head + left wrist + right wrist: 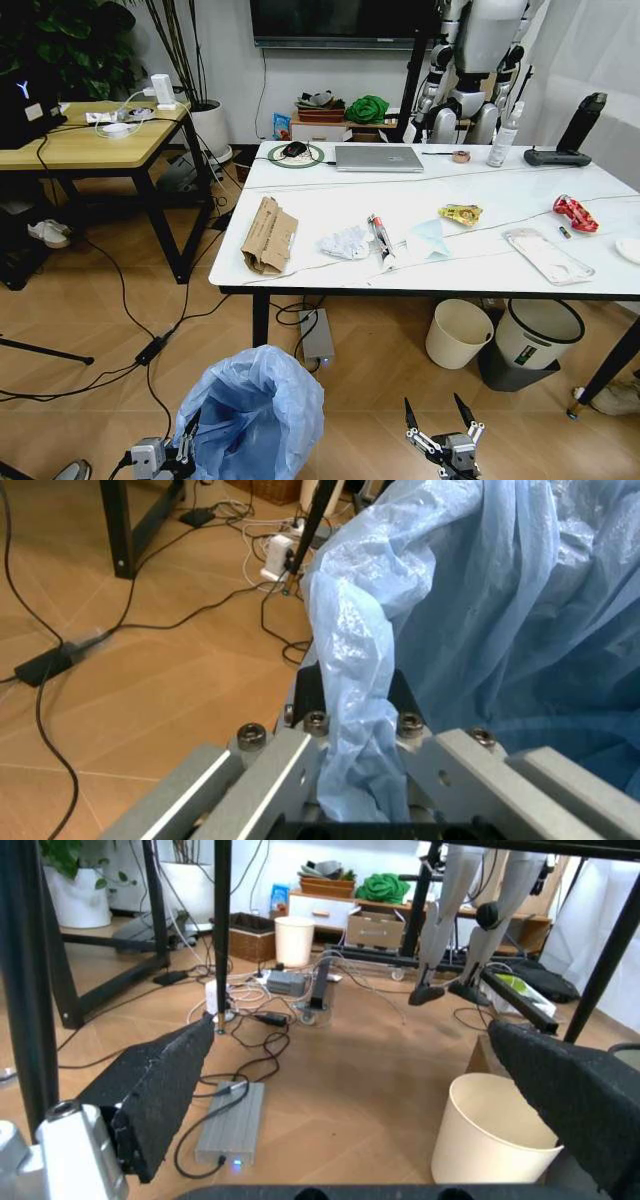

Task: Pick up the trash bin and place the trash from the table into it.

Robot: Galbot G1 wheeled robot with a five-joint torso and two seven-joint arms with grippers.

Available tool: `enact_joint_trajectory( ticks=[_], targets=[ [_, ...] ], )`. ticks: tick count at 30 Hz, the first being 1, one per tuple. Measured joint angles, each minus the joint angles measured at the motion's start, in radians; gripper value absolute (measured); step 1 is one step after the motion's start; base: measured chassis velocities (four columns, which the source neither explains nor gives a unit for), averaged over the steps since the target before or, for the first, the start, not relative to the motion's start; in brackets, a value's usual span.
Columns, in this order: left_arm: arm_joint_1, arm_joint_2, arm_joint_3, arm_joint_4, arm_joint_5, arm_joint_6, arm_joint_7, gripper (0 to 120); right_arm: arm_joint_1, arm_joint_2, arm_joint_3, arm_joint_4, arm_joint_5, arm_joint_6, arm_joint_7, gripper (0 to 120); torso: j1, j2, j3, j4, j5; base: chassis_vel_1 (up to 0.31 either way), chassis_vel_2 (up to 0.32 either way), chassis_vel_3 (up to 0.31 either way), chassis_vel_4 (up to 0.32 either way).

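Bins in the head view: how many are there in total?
3. The trash bin with the blue bag hangs in the air, its bag pinched in the left gripper. The cream round bin and the black-rimmed grey bin sit side by side under the table.

1. The trash bin (255, 415) has its body hidden under the blue bag, and the head view's bottom edge cuts it off.
2. The left gripper (190, 440) has its fingertips buried in bag plastic.
3. A white lid (630, 249) at the table's (330, 215) right edge is cropped.
4. A small item (565, 232) beside the red wrapper (576, 213) is too small to identify.
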Motion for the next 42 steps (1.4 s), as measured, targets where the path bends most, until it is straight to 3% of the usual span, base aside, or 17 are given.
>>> enact_joint_trajectory(
  ticks=[36,42],
  targets=[
    [0.000,-0.003,0.000,0.000,0.006,-0.006,0.003,0,-0.006,0.000,-0.007,0.014,-0.006,0.002,0.000,100,0.073,0.168,0.095,0.0000,0.0000,0.000,0.000,0.000,0.000],
    [0.005,-0.006,-0.037,0.008,0.016,-0.027,0.018,0,-0.009,0.000,-0.006,0.034,0.012,0.002,0.000,100,0.089,0.204,0.115,0.0000,0.0000,0.000,0.000,0.000,0.000]
  ],
)
